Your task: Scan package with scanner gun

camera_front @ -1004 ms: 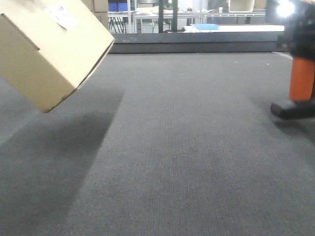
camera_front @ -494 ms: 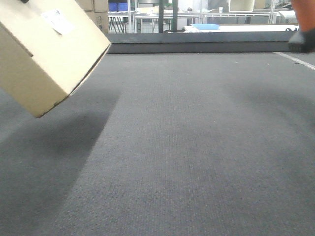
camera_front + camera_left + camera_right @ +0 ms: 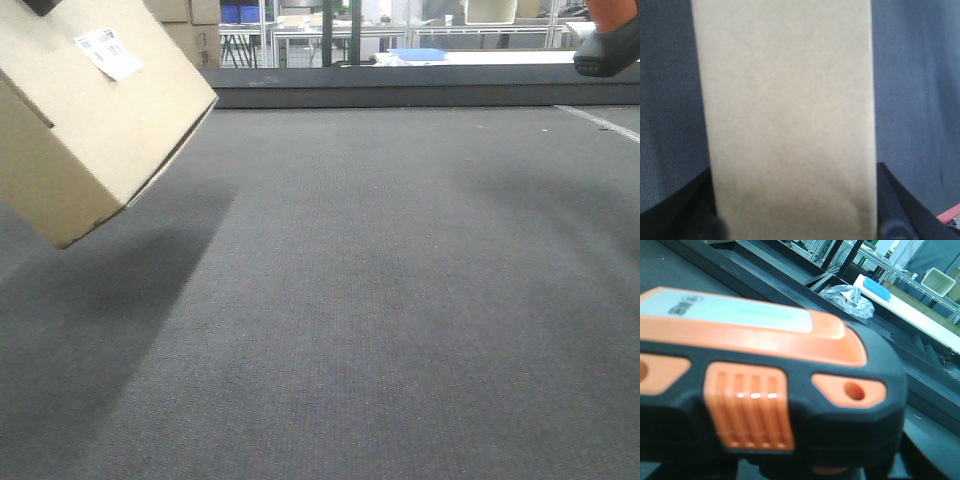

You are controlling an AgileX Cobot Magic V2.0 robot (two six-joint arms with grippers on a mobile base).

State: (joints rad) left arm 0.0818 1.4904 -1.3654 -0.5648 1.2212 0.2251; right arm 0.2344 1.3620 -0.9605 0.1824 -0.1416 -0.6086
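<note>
Cardboard package [image 3: 90,110] stiff, likely light, tilted aloft; left gripper [image 3: 795,220] clamps its flat sides, label [image 3: 108,52] uncovered. Hard-plastic scanner gun [image 3: 765,390] aloft; right gripper mostly hidden, grip cannot tell.

The box [image 3: 90,110] runs off the top and left edges of the front view, and the print on its label [image 3: 108,52] is too small to read. Of the scanner [image 3: 605,45] only the base shows there, at the top right corner. The left gripper [image 3: 794,227] is two dark blurred fingers [image 3: 900,212] cut by the wrist view's bottom edge. In the right wrist view the scanner is soft, its lettering unreadable.
</note>
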